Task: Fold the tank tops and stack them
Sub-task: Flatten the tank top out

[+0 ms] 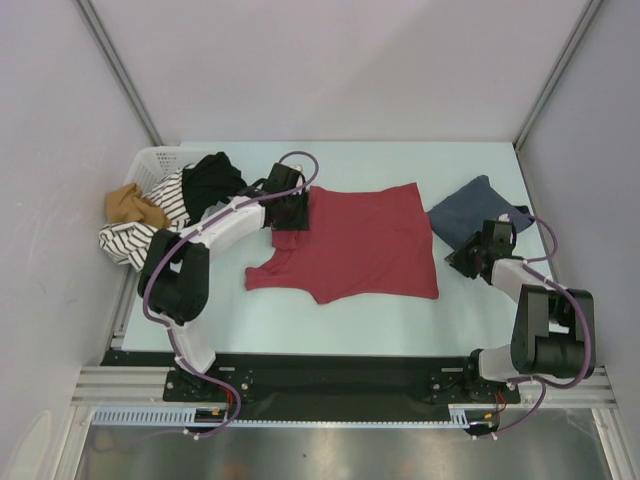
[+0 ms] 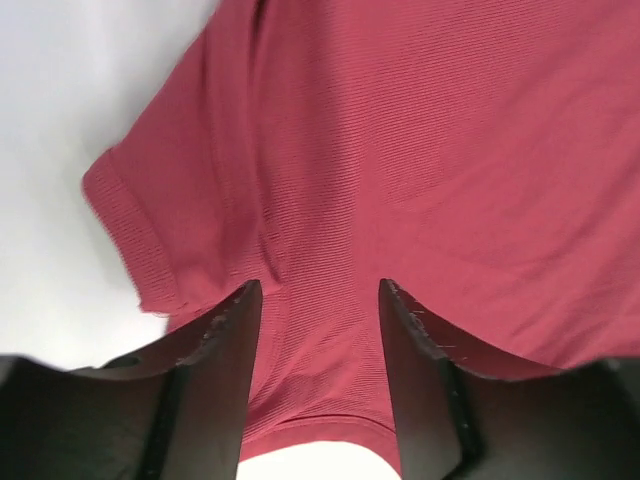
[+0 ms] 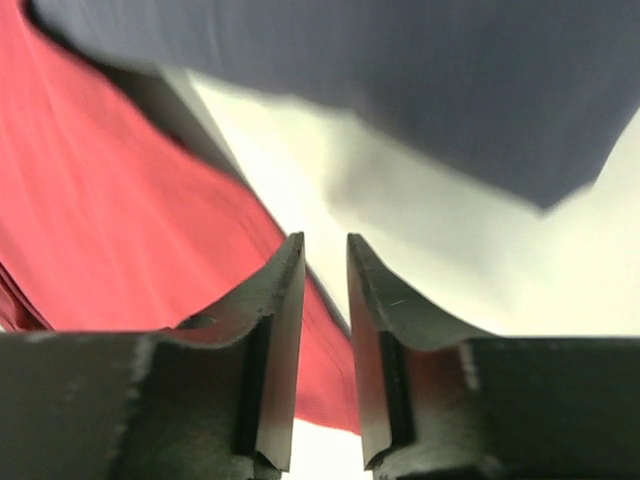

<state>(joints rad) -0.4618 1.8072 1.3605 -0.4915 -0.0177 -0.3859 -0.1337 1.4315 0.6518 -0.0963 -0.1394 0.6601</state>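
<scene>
The brick red tank top [image 1: 360, 245] lies spread flat across the middle of the table. My left gripper [image 1: 290, 215] hovers over its back left corner. In the left wrist view that gripper [image 2: 320, 290] is open, with red cloth [image 2: 400, 150] lying loose under the gap and a hem edge near the fingers. The slate blue-grey tank top [image 1: 475, 212] sits folded at the back right. My right gripper [image 1: 468, 258] is just in front of it, beside the red top's right edge. In the right wrist view that gripper [image 3: 326, 242] is narrowly open and holds nothing, with blue-grey cloth [image 3: 420, 70] ahead.
A white basket [image 1: 150, 162] stands at the back left, with black cloth [image 1: 212, 180], striped cloth [image 1: 140, 238] and tan cloth [image 1: 135, 205] spilling from it. Grey walls close in the table on three sides. A black rail [image 1: 330, 375] runs along the near edge.
</scene>
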